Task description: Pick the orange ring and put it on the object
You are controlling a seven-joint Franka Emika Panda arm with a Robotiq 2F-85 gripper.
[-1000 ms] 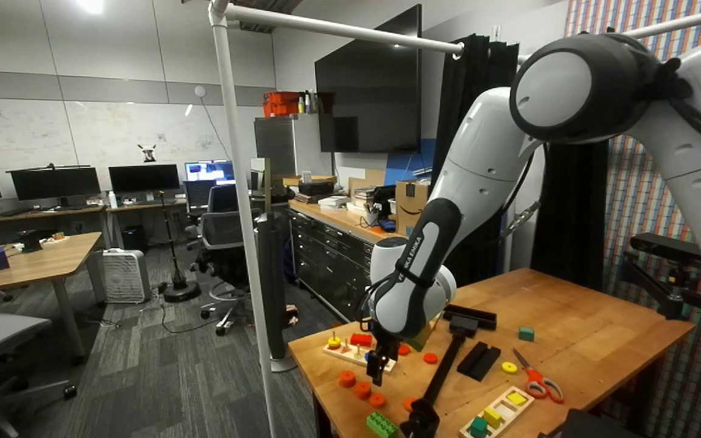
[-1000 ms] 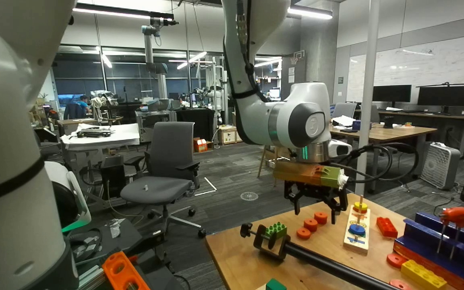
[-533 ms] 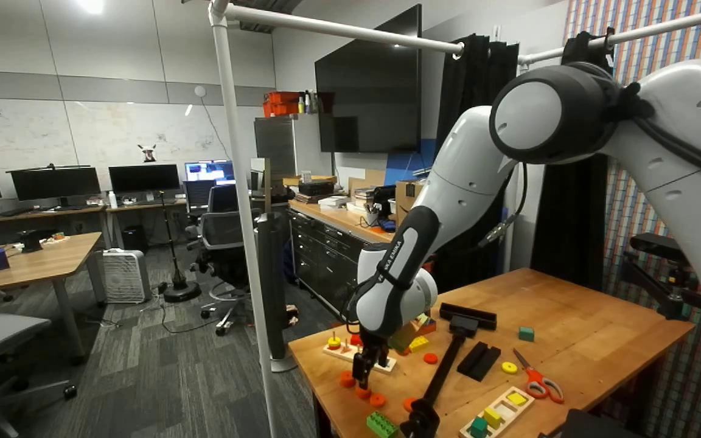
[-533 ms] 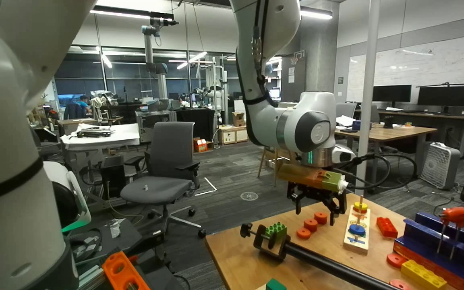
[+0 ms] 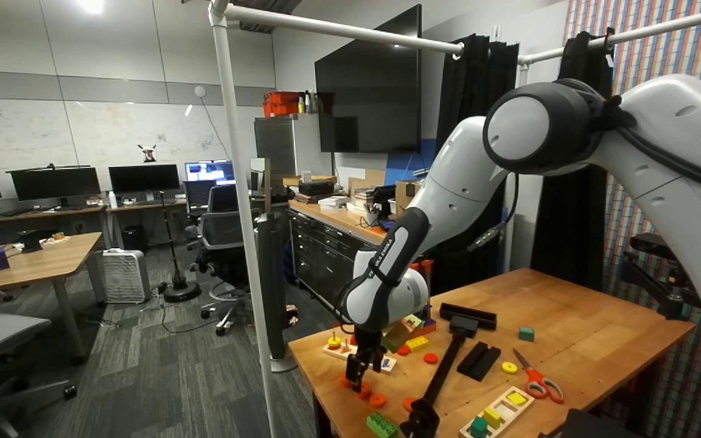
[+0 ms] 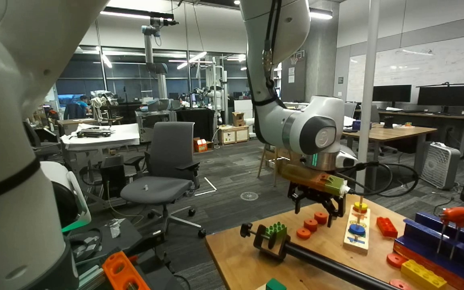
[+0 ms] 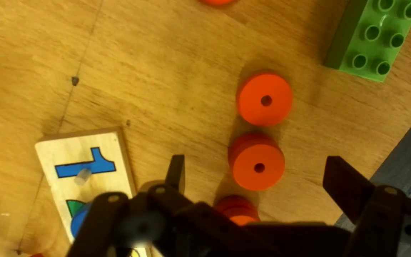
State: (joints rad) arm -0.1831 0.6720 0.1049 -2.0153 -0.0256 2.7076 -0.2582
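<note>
Looks early in the job. Hovers over the wooden table [image 7: 177,85] with the gripper [image 6: 313,218] empty, with fingers [image 7: 176,171] set well apart, one to each side of the middle orange ring [image 7: 257,159] as seen in the wrist view. Cannot tell whether already down around it or just above. Seems the likeliest target — thick enough to pass for two stacked — though not certain, with a thinner orange ring [image 7: 264,110] just beside it and a further orange disc [image 7: 239,213], partly hidden, on the opposite side.

Amounts to no grasp and no lift so far. Presumably has the wooden peg board [image 7: 111,189] as the object: lying near those rings, with a peg [image 7: 83,176] at the blue numeral 1 [image 7: 101,167] and, in an exterior view, bearing a blue ring [image 6: 357,230] and, at the far end, a yellow ring [image 6: 360,206] over something orange [image 6: 360,211] too small to identify.

Leaves nearly everything to do: settle lower if needed, squeeze on the ring, lift, cross to the board, line up over a peg, let go. Could take two discs at once.
</note>
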